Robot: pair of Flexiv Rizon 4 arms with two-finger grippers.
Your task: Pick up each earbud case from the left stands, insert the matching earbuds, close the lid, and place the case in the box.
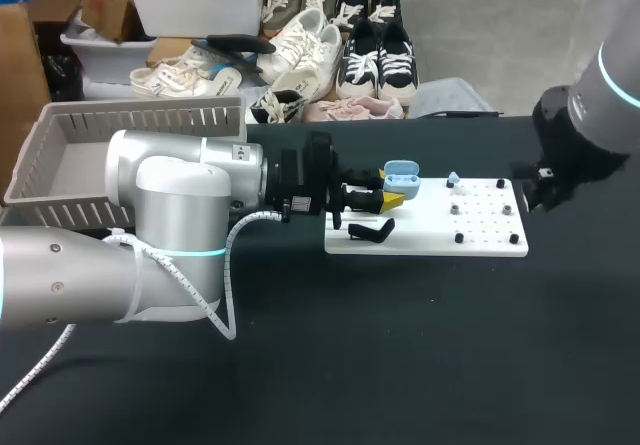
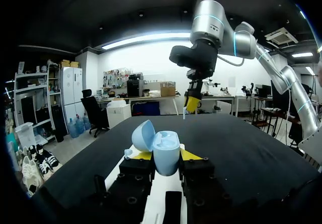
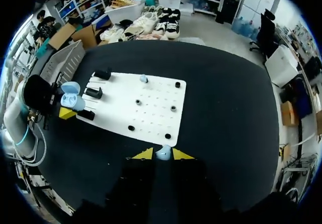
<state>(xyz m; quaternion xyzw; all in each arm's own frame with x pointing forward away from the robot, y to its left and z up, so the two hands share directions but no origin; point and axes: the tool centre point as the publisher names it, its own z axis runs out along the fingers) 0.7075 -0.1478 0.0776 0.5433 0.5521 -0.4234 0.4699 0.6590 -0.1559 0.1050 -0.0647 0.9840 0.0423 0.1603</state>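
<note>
A light blue earbud case (image 1: 400, 175) with its lid open is held over the left end of the white board (image 1: 430, 235). My left gripper (image 1: 388, 197) is shut on it. In the left wrist view the case (image 2: 165, 153) sits upright between the yellow tips, lid (image 2: 143, 135) tipped back. My right gripper (image 3: 162, 154) is shut on a small light blue earbud (image 3: 163, 152), above the table near the board's right end (image 3: 151, 128). Another earbud (image 1: 453, 178) rests on a peg on the board. Black stands (image 1: 370, 230) stand at the board's left.
A grey slatted box (image 1: 60, 160) stands at the table's back left, behind my left arm. Small black pegs (image 1: 459, 237) dot the right half of the board. Black tabletop (image 1: 400, 345) stretches in front of the board.
</note>
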